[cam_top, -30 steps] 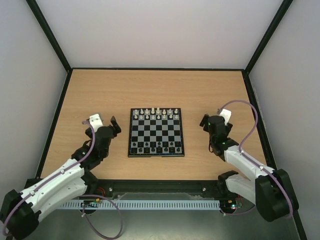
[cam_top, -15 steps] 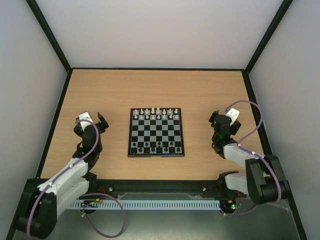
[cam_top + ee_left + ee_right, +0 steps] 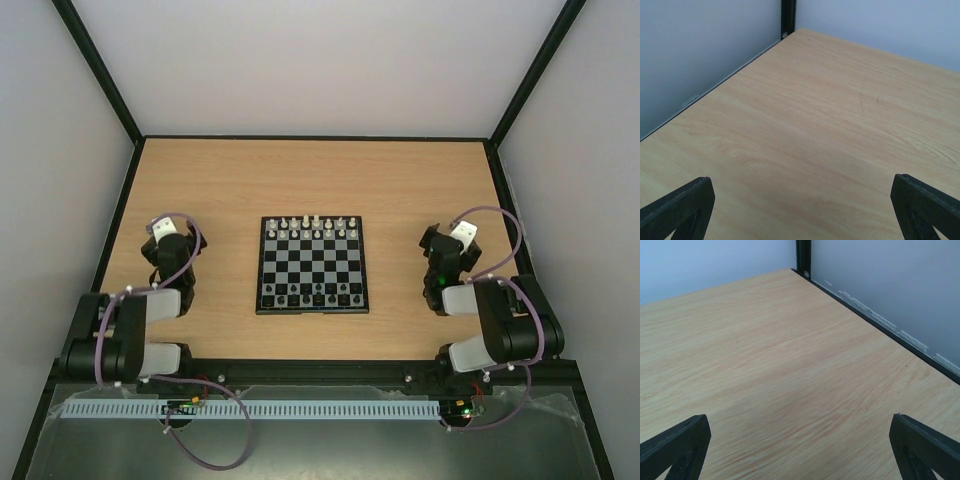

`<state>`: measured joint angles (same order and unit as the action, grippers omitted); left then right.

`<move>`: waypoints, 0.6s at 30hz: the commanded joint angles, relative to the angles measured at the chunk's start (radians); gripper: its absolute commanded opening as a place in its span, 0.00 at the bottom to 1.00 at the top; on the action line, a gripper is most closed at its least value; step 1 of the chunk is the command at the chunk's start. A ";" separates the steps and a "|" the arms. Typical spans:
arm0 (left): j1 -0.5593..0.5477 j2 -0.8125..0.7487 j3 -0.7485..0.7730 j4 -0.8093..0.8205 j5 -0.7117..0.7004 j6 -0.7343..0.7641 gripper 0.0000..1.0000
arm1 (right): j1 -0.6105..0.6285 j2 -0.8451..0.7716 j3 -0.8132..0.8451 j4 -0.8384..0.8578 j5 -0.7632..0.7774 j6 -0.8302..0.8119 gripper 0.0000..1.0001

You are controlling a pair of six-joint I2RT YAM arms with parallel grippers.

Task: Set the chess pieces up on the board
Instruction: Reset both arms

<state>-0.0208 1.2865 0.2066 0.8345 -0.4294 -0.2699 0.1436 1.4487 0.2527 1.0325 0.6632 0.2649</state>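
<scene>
Vs 1 s earlier, both arms had pulled back from the board toward their bases. L gripper & R gripper gaped wide, empty. The chess pieces stayed on its far & near rows.

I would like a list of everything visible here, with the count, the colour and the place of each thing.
table: one, light wood, fills the floor of the cell.
walls: three, pale grey, around the table.
board: one, black and white checks, centre of the table.
white chess pieces: two rows, too small to count, far edge of the board.
black chess pieces: two rows, too small to count, near edge of the board.
left gripper: one, black, open, left of the board.
right gripper: one, black, open, right of the board.
</scene>
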 commanded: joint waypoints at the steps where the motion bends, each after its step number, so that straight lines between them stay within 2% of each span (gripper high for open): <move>1: 0.012 0.126 0.141 0.073 0.069 0.061 1.00 | -0.005 -0.004 -0.049 0.203 -0.122 -0.076 0.99; 3: 0.013 0.143 0.125 0.135 0.047 0.078 1.00 | -0.005 -0.002 -0.104 0.306 -0.167 -0.100 0.99; 4: 0.019 0.151 0.102 0.194 0.039 0.070 1.00 | -0.006 -0.010 -0.111 0.305 -0.170 -0.097 0.99; 8: 0.039 0.165 0.126 0.155 0.054 0.048 0.99 | -0.004 0.001 -0.095 0.293 -0.179 -0.104 0.99; 9: 0.038 0.165 0.124 0.156 0.043 0.043 0.99 | -0.005 0.009 -0.117 0.328 -0.224 -0.118 0.99; 11: 0.039 0.162 0.122 0.158 0.036 0.040 1.00 | 0.001 0.083 -0.183 0.534 -0.326 -0.197 0.99; 13: 0.037 0.157 0.112 0.174 0.037 0.044 1.00 | 0.004 0.041 -0.152 0.411 -0.321 -0.178 0.99; 14: 0.035 0.153 0.101 0.194 0.039 0.048 0.99 | -0.001 0.063 -0.139 0.432 -0.310 -0.179 0.99; 16: 0.032 0.140 0.063 0.259 0.062 0.063 1.00 | -0.008 0.057 -0.090 0.321 -0.271 -0.142 0.98; 18: 0.023 0.145 0.022 0.331 0.113 0.096 1.00 | -0.016 0.078 -0.056 0.291 -0.235 -0.120 0.99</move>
<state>0.0113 1.4414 0.2932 0.9951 -0.3782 -0.2195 0.1429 1.5089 0.1234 1.3445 0.3805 0.1188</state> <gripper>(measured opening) 0.995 0.986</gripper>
